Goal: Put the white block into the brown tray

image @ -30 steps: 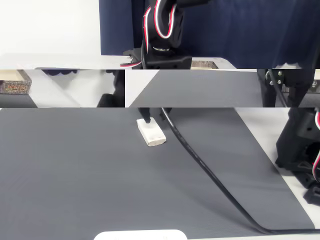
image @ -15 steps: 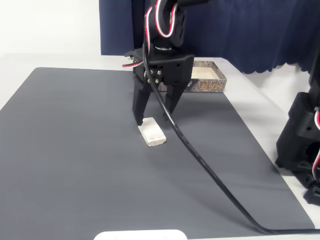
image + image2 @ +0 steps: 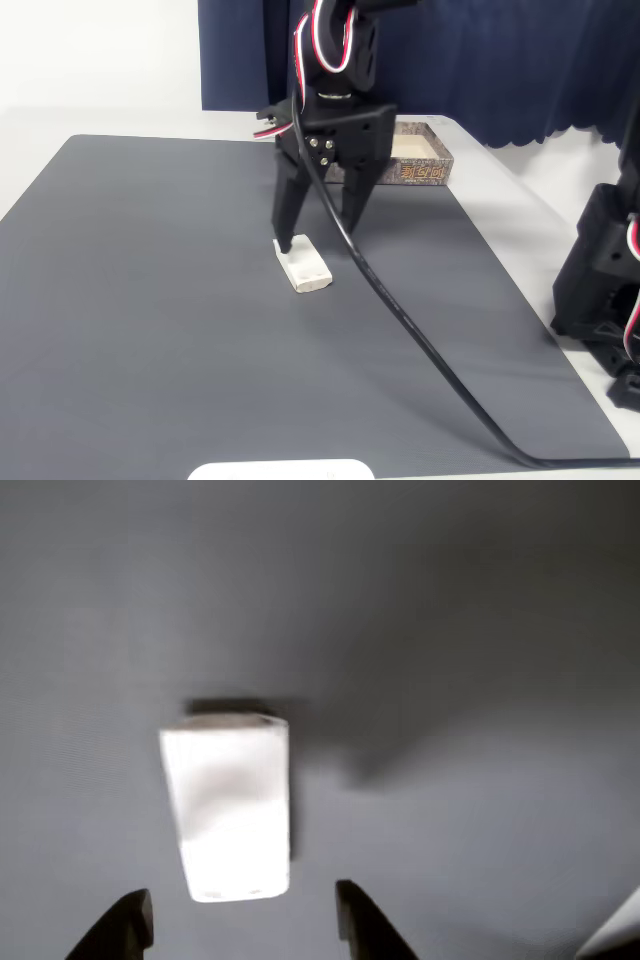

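The white block [image 3: 303, 266] lies flat on the dark grey mat, a small off-white bar. My black gripper [image 3: 312, 239] hangs over its far end, open, with one fingertip down at the block's back left corner and the other off to the right. In the wrist view the block [image 3: 227, 805] glows bright just ahead of the two dark fingertips [image 3: 122, 930], and the gripper [image 3: 240, 928] is spread wider than the block. The brown tray [image 3: 421, 167] with its pale inside stands at the back right, partly hidden behind the arm.
A thick black cable [image 3: 420, 345] runs from the arm across the mat [image 3: 150, 320] to the front right edge. Black hardware [image 3: 600, 290] stands off the mat at the right. A dark blue curtain [image 3: 500, 60] hangs behind.
The gripper has opened wider over the block's far end and stays in place. The block has not moved.
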Controlling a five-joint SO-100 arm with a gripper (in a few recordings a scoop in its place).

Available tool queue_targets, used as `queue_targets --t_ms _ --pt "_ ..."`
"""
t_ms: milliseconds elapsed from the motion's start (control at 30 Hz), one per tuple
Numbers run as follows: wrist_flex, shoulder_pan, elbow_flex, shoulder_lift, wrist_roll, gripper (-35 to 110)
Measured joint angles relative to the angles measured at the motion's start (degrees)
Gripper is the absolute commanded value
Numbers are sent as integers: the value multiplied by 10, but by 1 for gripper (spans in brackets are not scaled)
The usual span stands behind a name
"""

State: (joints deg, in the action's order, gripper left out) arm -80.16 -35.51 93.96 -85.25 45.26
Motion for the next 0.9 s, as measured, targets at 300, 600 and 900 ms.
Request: queue_targets --t_ms 300,600,900 --pt "19 0 0 15 0 42" --pt "22 0 0 29 -5 44" --pt "33 0 -11 44 -5 46"
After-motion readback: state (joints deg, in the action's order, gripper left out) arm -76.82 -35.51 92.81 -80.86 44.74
